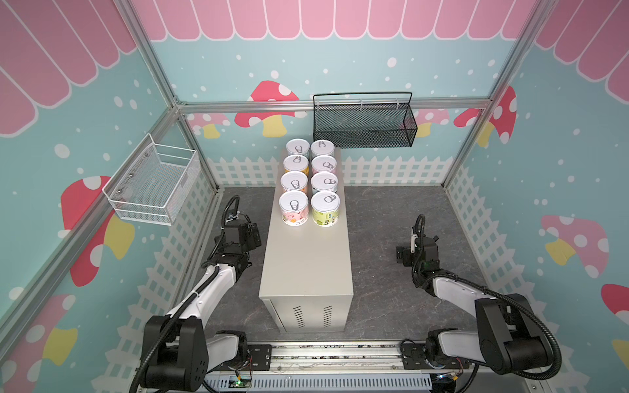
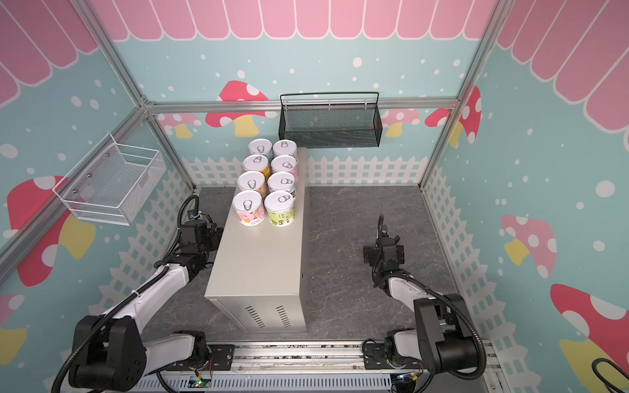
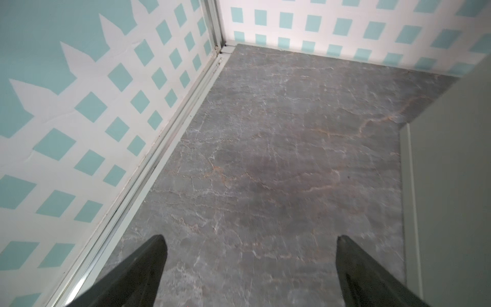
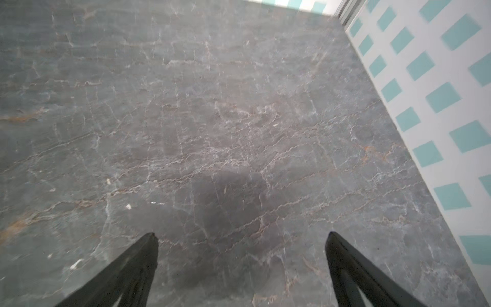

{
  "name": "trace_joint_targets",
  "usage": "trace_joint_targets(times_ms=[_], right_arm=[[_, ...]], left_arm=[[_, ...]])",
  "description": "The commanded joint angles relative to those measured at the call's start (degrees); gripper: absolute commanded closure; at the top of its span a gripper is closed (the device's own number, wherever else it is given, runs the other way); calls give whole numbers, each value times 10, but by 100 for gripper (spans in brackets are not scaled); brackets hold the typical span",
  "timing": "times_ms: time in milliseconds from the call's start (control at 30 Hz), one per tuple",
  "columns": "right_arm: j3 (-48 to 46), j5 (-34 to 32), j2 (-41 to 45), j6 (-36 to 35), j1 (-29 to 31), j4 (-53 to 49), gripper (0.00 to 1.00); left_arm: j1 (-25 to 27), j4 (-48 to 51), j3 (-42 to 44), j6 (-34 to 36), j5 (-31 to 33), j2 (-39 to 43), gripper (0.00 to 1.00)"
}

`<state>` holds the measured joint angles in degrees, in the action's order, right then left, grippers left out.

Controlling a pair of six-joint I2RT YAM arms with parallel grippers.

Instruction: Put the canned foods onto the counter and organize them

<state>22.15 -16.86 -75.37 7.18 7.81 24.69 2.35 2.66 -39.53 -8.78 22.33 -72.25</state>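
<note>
8 canned foods (image 1: 324,182) are standing in 2 rows on the counter (image 1: 306,265) (its far end). The left gripper (image 3: 251,236) and right gripper (image 4: 241,233) are hanging beside it, spread apart, empty.

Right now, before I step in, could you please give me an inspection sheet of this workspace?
Surface: grey marbled floor, nothing loose on it.
Job's things: eight canned foods upright, two rows of four, on the far end of the counter.
Clutter: nothing seen.
Grippers: left gripper and right gripper open, holding nothing, above the floor.
Cables: black conduit along each arm, snagging nothing.
Surroundings: white wire basket and black mesh basket on the walls, both empty.
</note>
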Motion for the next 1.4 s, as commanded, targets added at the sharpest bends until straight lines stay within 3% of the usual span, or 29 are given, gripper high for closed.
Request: trace_joint_targets(times_ms=[0, 200, 233, 367, 433, 500, 567, 667, 833, 1000, 1200, 1233, 1367], right_arm=[[-59, -28, 0, -50, -3, 237, 1], [-113, -12, -11, -75, -4, 409, 1], [-110, -9, -19, -83, -4, 419, 1], [-93, -22, -57, -103, -4, 434, 1], [-109, -33, -106, -123, -4, 534, 1], [-96, -28, -86, -104, -6, 470, 1], [-104, -30, -103, -116, -7, 517, 1], [-103, -30, -98, -108, -8, 503, 1], [-104, -26, -98, -110, -8, 505, 1], [-135, 19, -92, -124, -9, 557, 1], [-173, 128, -123, -141, -30, 653, 1], [-194, 129, -142, -145, -29, 699, 1], [-195, 126, -129, -142, -29, 675, 1]], left_arm=[[-3, -155, 36, -1, 42, -33, 1], [-2, -290, 68, -11, 62, -119, 1], [2, -249, 43, -16, 63, -129, 1], [9, -296, 34, 26, 35, -169, 1], [10, -283, 29, 25, 31, -168, 1], [15, -296, 36, 30, 31, -166, 1], [26, -330, 55, 45, 38, -162, 1], [58, -413, 97, 72, 82, -154, 1], [59, -480, 140, 63, 101, -140, 1], [63, -546, 181, 70, 95, -132, 1], [85, -688, 241, 101, 90, -142, 1], [86, -700, 246, 103, 88, -145, 1], [87, -715, 254, 104, 79, -146, 0]])
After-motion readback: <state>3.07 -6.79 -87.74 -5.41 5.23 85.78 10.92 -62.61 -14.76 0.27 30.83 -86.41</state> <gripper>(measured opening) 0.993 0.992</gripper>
